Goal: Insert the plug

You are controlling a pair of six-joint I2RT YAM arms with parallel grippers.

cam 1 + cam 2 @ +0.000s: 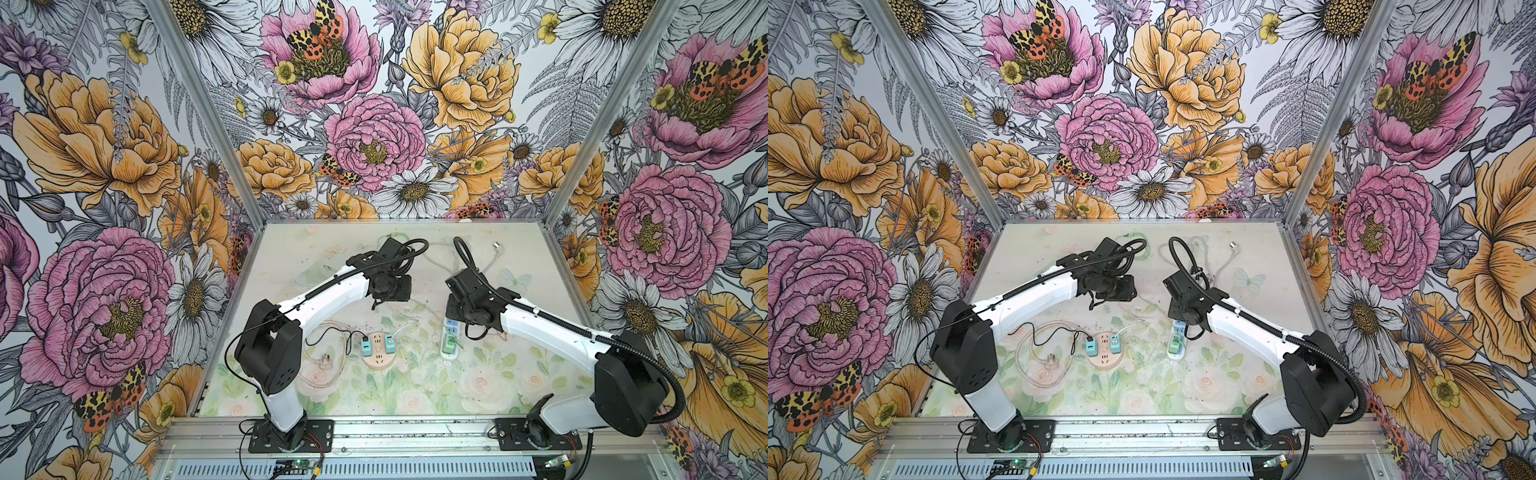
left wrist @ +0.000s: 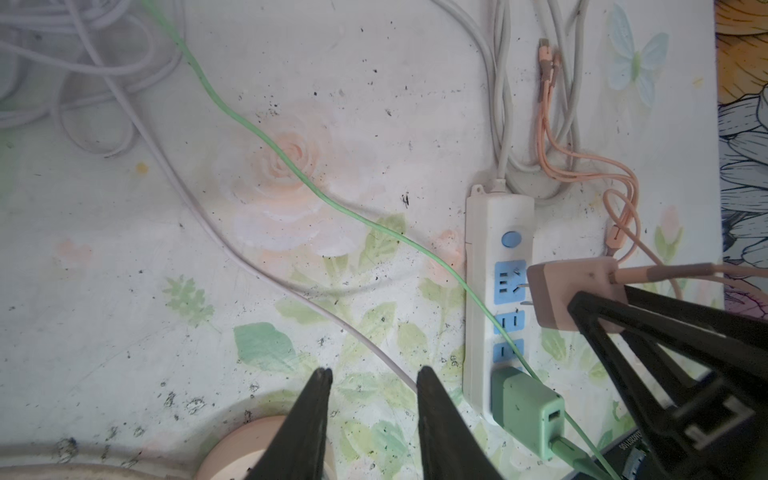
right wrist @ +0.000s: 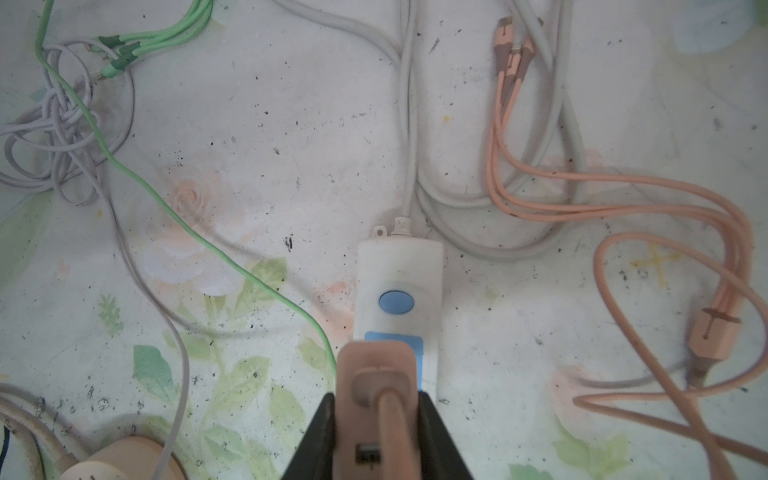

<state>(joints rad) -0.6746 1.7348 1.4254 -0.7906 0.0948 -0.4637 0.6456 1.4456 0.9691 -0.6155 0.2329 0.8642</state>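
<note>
Two socket blocks lie on the flower-printed counter (image 1: 478,382). One is a long white plastic power strip (image 2: 498,216) with one round blue button and three blue socket panels showing. The other is a round peach socket hub (image 1: 377,353).

There are four boxy adapters. Two teal ones (image 1: 365,345) (image 1: 389,343) stand in the hub. One smooth mint-green adapter (image 2: 525,409) sits in the strip's end away from the button. The fourth, a matte peach plug block (image 2: 575,291), is clamped at its sides in the right jaws.

The peach block is held just beside the strip, and its two flat metal prongs are bare. They point at the blue panel next to the button. Whether the prong tips touch the panel cannot be told.

The left jaws hang near the hub, narrowly parted, with nothing between them.

Loose cables trail across the counter: one thin green cable (image 2: 249,124), one lilac-grey cable (image 2: 232,249), a thick white strip cord (image 3: 409,124) and a looped peach cable (image 3: 623,183) that splits into three tips.

The one label, on the black right arm, is too blurred to read.
</note>
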